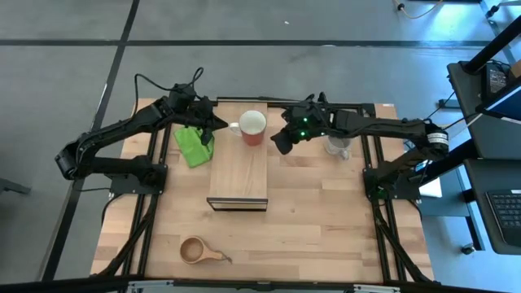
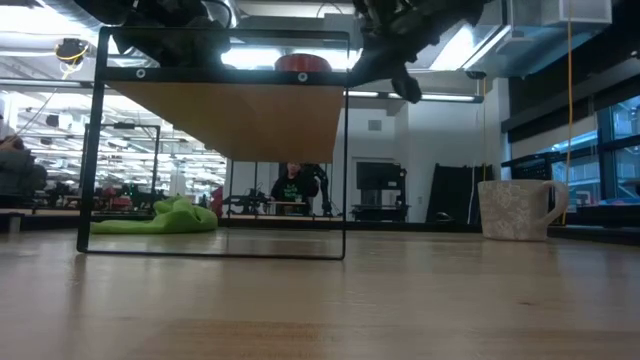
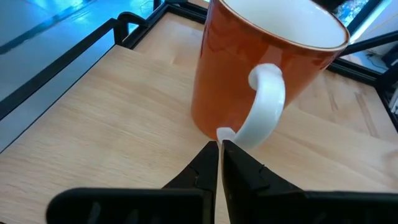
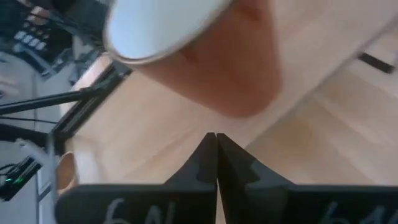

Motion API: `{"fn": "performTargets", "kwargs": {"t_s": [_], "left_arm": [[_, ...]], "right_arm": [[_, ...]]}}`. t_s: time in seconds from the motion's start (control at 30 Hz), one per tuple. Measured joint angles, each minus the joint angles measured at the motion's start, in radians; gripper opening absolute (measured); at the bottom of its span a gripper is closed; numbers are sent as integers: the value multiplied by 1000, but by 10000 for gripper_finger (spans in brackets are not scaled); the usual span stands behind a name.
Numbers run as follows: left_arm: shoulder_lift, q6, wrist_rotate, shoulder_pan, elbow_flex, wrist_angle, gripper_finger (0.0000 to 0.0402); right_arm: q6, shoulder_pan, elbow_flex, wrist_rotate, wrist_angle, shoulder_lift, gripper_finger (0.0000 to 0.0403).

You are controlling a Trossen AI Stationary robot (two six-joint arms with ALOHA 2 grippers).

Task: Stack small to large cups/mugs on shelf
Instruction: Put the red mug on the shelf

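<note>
Lying around the worktop (image 1: 326,220): grey floor (image 1: 65,65) crossed by dark lines. Standing beyond its right edge: desk with keyboard (image 1: 506,213). Glowing overhead: ceiling lights (image 2: 40,45).

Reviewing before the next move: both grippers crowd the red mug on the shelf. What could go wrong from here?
1. The left gripper, shut at the red mug's handle, could twist or tip it.
2. The mug sits near the shelf's far end; a shove from the shut right gripper might slide it off.
</note>
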Motion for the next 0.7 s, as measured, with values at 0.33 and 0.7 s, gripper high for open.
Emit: {"fn": "performTargets", "kwargs": {"t_s": [0.33,0.7], "left_arm": [[0,-4,-8,0,0,-4,14],[0,-1,-33,1,-1,-7,14]], "right_arm": [[-1,-11,0,-33,118,63,2],[-14,-35,0,-71,140,77,3]]}}
